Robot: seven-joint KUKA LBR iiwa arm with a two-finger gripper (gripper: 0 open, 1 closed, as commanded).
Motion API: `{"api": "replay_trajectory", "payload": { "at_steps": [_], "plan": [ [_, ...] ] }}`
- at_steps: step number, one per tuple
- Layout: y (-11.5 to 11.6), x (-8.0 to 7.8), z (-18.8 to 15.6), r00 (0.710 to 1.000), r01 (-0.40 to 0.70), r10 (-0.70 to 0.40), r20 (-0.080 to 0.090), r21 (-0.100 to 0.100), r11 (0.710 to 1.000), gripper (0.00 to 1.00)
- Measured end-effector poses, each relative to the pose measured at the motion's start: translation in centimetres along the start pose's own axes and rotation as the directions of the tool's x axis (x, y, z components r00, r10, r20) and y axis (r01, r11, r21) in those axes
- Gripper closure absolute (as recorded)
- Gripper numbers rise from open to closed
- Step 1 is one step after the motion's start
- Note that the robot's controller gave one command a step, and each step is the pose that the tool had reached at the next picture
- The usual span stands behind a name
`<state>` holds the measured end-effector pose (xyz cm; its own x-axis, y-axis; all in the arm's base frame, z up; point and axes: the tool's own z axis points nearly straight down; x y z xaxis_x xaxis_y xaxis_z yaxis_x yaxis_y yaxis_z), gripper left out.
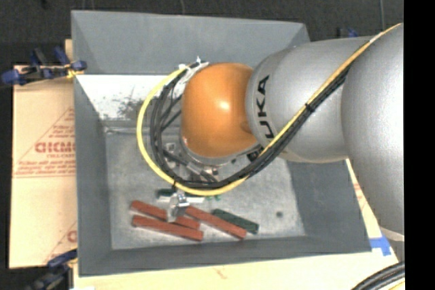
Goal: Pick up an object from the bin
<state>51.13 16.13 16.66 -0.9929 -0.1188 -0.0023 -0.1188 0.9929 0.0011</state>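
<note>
Where the claw hangs, red-brown sticks lie left-to-right, slanting slightly.

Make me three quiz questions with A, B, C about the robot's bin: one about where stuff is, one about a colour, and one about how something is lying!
1. Where in the bin are the red-brown sticks?
A. on the floor, near the view's lower edge
B. in the top left corner
C. on the rim

2. What colour is the stick farthest right?
A. yellow
B. dark green
C. white

3. How do the red-brown sticks lie?
A. standing on end
B. flat on the floor
C. leaning on a wall

Answers:
1 A: they lie in a row along the lower part of the floor, just under the gripper.
2 B: it looks dark green beside the red-brown ones.
3 B: each shows its full length lying on the grey floor.
</note>
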Motion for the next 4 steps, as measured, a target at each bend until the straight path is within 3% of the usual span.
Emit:
{"api": "replay_trajectory", "payload": {
  "at_steps": [1, 2, 3, 4],
  "plan": [
    [0.0, 3.2, 8.8, 0.998, -0.060, 0.060, 0.005, -0.003, 0.998, 1.00],
    [0.0, 3.2, 8.8, 0.998, -0.061, 0.061, 0.005, -0.003, 0.998, 1.00],
    [-0.4, 3.1, 4.3, 0.997, -0.075, 0.075, -0.008, 0.002, 0.997, 1.00],
    [-0.3, 2.8, 0.7, 0.998, -0.067, 0.067, 0.003, 0.000, 0.998, 1.00]
  ]
}}
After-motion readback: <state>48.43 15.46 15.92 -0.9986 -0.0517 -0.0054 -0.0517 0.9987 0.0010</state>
